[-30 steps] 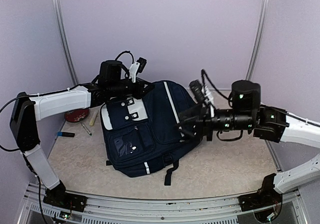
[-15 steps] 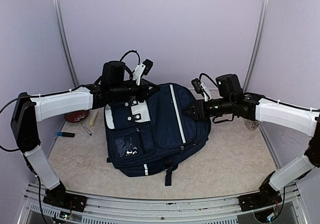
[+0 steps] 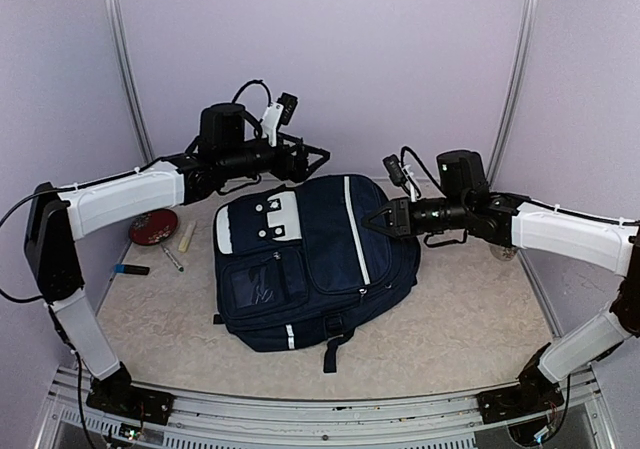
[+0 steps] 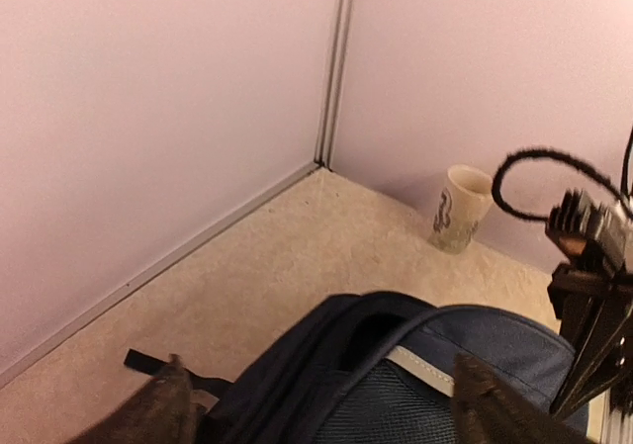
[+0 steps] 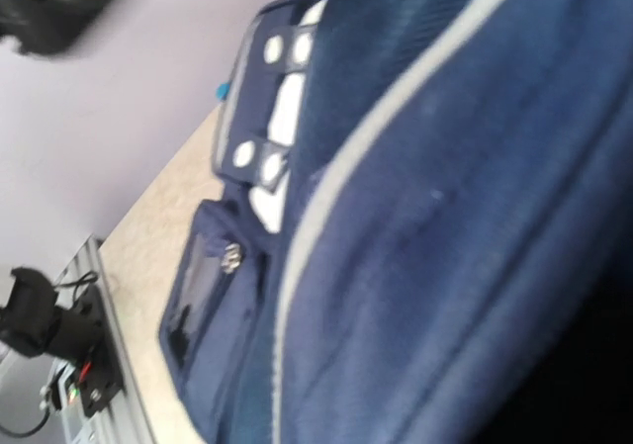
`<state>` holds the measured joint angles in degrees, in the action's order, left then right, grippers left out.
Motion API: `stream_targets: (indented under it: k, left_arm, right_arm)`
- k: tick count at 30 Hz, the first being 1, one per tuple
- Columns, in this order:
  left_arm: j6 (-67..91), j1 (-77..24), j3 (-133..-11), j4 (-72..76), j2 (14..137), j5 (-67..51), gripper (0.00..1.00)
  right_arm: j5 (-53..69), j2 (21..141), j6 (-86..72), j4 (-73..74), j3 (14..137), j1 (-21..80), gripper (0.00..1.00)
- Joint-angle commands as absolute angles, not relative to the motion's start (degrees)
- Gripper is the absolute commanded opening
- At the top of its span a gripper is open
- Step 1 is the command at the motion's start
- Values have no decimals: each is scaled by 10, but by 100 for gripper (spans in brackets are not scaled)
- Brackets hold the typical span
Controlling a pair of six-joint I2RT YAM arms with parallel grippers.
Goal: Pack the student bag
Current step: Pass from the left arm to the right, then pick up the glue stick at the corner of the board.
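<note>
Navy student bag, blurred (right wrist)

The left arm and right arm share long white shell links, black cylindrical joints and black bases. Black cables loop above each wrist. The left end effector and right end effector are black and slim, tapering forward.

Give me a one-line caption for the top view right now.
Navy backpack flat on the table; left gripper open above its top edge, right gripper shut at its right side.
</note>
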<state>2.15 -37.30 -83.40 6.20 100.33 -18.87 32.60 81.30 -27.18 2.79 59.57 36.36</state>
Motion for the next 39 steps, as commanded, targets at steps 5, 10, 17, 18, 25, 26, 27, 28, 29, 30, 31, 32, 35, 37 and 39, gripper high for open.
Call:
stream_targets:
  k: [5, 10, 17, 18, 25, 26, 27, 28, 29, 30, 31, 32, 35, 37, 39]
  left_arm:
    - [205, -207, -739, -13, 922, -16, 99]
    - [257, -122, -658, -70, 888, 155, 99]
    - [358, -10, -630, -155, 945, 246, 97]
    - [372, 1, -620, -151, 948, 247, 95]
    - [471, 29, -593, -169, 978, 294, 99]
    - [491, 33, -598, -188, 990, 300, 99]
    - [511, 38, -602, -205, 1001, 306, 99]
    - [529, 42, -605, -221, 1012, 308, 99]
    - [553, 49, -608, -236, 1024, 308, 99]
    - [567, 55, -610, -252, 1036, 306, 99]
    - [578, 63, -612, -264, 1049, 301, 99]
    - [584, 69, -611, -270, 1064, 296, 99]
    - [592, 78, -599, -265, 1084, 281, 99]
    - [593, 79, -589, -250, 1086, 268, 99]
    - [594, 80, -582, -239, 1088, 257, 99]
  right_arm:
    - [257, 776, -274, 39, 574, 340, 0]
    - [254, 789, -243, 40, 570, 340, 0]
    - [247, 794, -214, 46, 569, 339, 0]
    - [248, 793, -213, 45, 567, 339, 0]
    - [245, 792, -205, 40, 553, 339, 0]
    - [246, 792, -205, 39, 553, 339, 0]
    - [247, 792, -205, 39, 552, 339, 0]
    - [248, 792, -204, 39, 552, 339, 0]
    - [247, 791, -203, 39, 551, 339, 0]
    - [246, 791, -202, 40, 551, 339, 0]
    - [245, 790, -201, 40, 550, 339, 0]
    - [244, 789, -199, 41, 551, 339, 0]
    - [244, 788, -196, 42, 553, 339, 0]
    - [243, 786, -196, 44, 554, 339, 0]
    - [240, 785, -195, 43, 553, 339, 0]
